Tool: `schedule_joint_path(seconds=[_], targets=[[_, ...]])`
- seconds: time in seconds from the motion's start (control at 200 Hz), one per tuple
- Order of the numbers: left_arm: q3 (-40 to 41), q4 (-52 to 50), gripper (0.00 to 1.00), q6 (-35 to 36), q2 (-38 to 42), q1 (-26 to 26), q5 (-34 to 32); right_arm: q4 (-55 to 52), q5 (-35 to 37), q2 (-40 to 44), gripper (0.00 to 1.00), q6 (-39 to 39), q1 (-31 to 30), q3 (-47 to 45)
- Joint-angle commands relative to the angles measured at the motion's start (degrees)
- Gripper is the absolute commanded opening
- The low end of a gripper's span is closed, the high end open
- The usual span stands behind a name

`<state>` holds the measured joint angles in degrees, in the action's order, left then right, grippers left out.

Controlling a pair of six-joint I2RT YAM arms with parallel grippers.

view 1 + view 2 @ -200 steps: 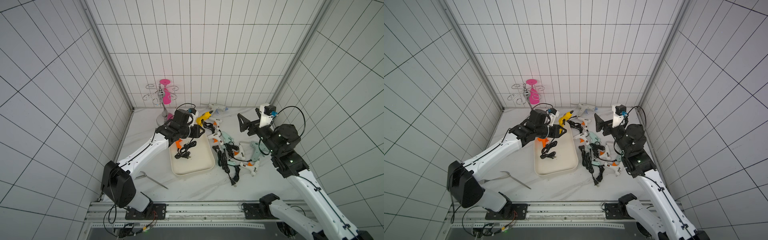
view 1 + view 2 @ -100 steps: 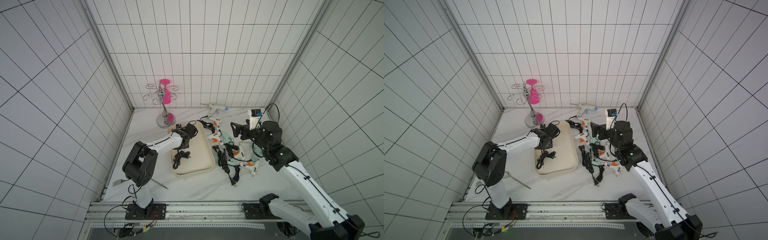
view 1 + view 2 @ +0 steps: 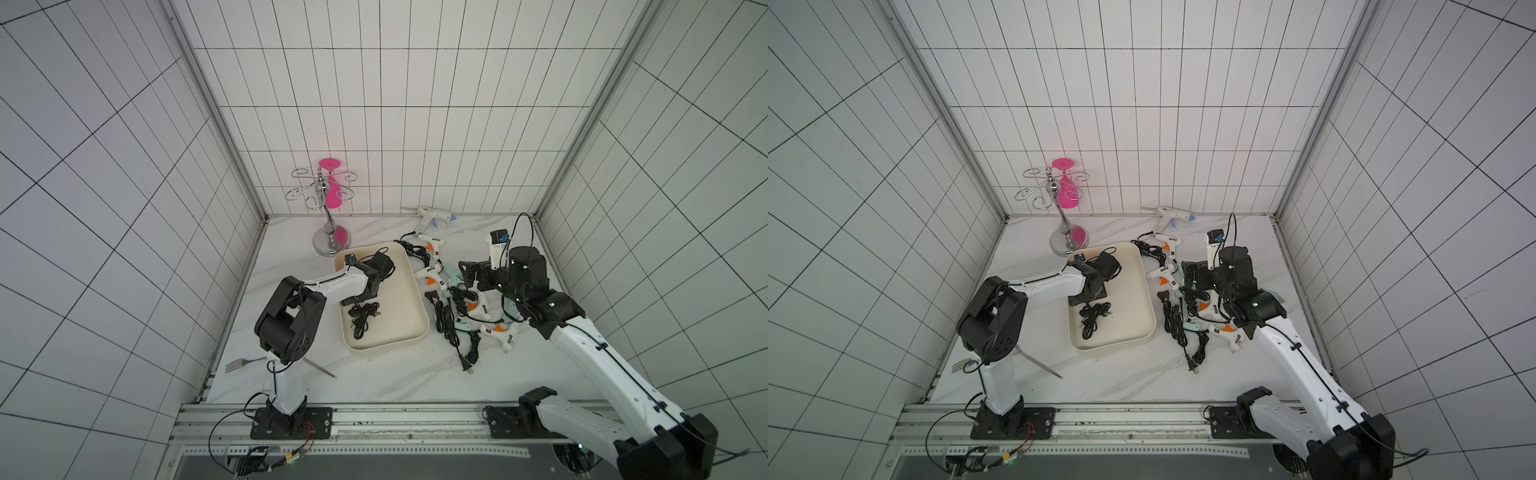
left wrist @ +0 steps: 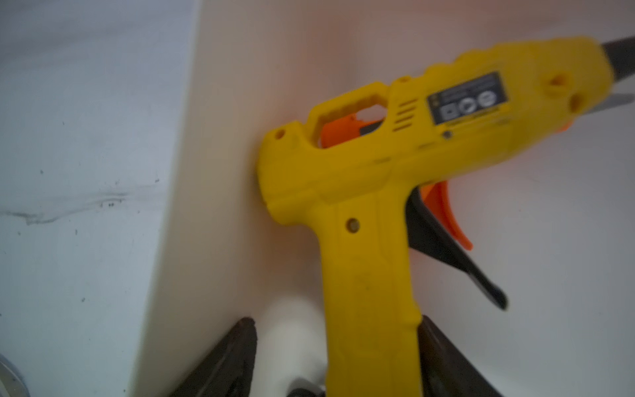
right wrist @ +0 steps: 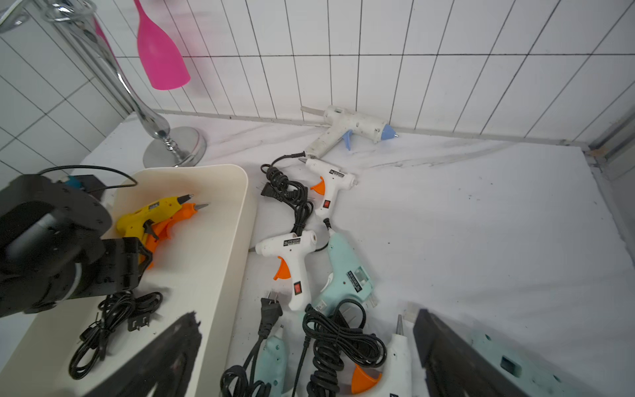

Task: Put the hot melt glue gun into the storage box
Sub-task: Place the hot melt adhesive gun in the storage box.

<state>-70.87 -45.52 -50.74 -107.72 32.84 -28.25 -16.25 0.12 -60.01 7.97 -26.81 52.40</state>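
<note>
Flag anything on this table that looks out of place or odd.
A fork lies on the table by the base of the left arm, and a pink glass hangs upside down on a chrome rack; neither belongs among glue guns. The black cords beside the box are tangled.

the desk (image 3: 374, 382) is white with grey marble veins and dark specks. the cream storage box (image 3: 386, 345) sits on it left of centre, its long side running front to back. just behind the box's far left corner a chrome stand (image 3: 331, 245) rests on its round base. a fork (image 3: 235, 365) lies near the front left edge. right of the box, white glue guns (image 3: 430, 276) and mint glue guns (image 5: 347, 271) sprawl among tangled black cords (image 3: 446, 324). a blue-triggered glue gun (image 3: 434, 216) lies apart against the back wall.
</note>
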Motion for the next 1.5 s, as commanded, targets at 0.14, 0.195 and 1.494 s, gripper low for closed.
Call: schedule_joint_path(seconds=[0.14, 0.195, 1.494], targets=[[-0.5, -5.3, 0.84, -2.0, 9.5, 1.4, -0.9, -7.3, 3.4, -2.3, 0.99, 0.5, 2.7, 4.4], [-0.9, -6.1, 0.84, -1.3, 11.6, 2.5, -1.5, -8.2, 2.9, -3.2, 1.0, 0.9, 2.9, 5.4], [-2.7, -4.2, 0.04, 35.2, 3.8, -17.6, 19.1, -28.9, -0.5, -51.0, 0.95, 2.6, 9.0, 47.9]])
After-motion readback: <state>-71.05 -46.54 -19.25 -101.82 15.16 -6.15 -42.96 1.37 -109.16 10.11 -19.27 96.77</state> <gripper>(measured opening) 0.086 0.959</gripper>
